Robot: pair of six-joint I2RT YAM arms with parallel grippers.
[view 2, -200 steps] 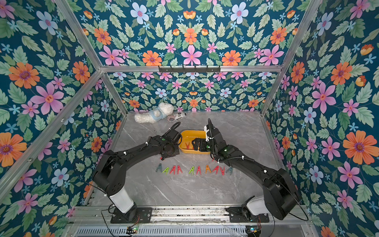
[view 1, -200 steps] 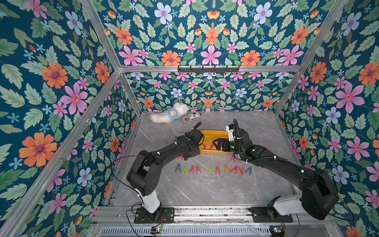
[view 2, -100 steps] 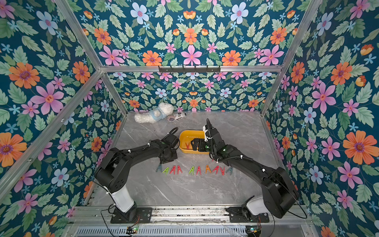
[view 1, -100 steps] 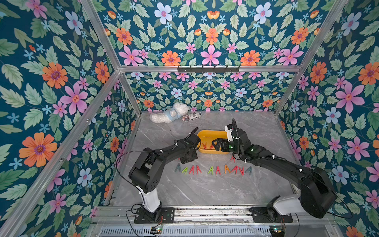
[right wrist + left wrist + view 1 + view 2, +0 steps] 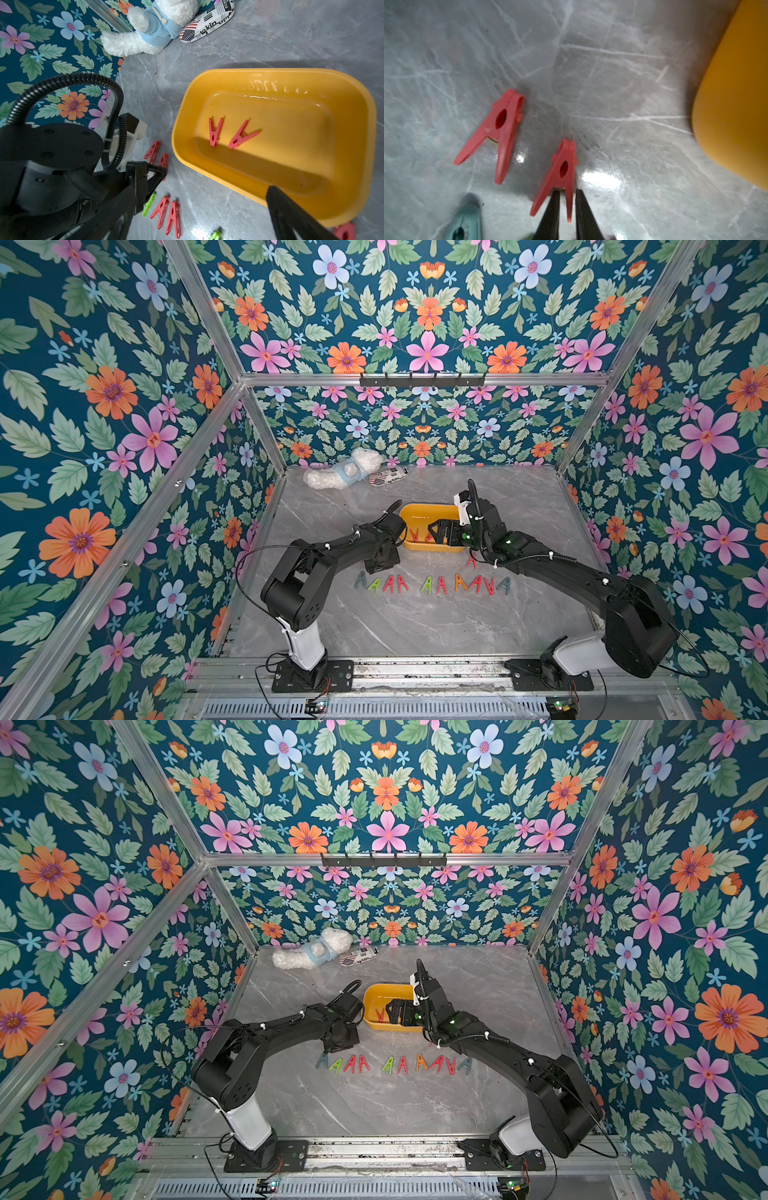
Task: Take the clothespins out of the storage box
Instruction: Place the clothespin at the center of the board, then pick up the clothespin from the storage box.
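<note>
Two clothespins lie on the floor of the yellow plastic storage box (image 5: 428, 508), which stands in the middle of the frame in both top views. They are in its left end. The right gripper (image 5: 440, 531) hangs over the box just to the right of them, so the right arm is clearly the nearer one. Its jaws are spread wide and hold nothing; the right wrist view shows both black fingers (image 5: 291, 216).

The straighter red plastic clothespin (image 5: 215, 132) and the slanted red plastic clothespin (image 5: 243, 135) both point their pinching ends to the long box wall that faces the row of coloured clothespins (image 5: 432, 584) on the grey marble table (image 5: 415, 626). Their legs open toward the middle of the box. The long axis of the first crosses the box; that of the second runs diagonally. I judge that the claw must turn to close across one body.

The left gripper (image 5: 568, 191) is low over the table outside the box, at the left end of the row. Its jaws stand a little apart around one leg of a released red plastic clothespin (image 5: 562, 168). Thin gaps show on both sides, so I judge that it is not pinched.
</note>
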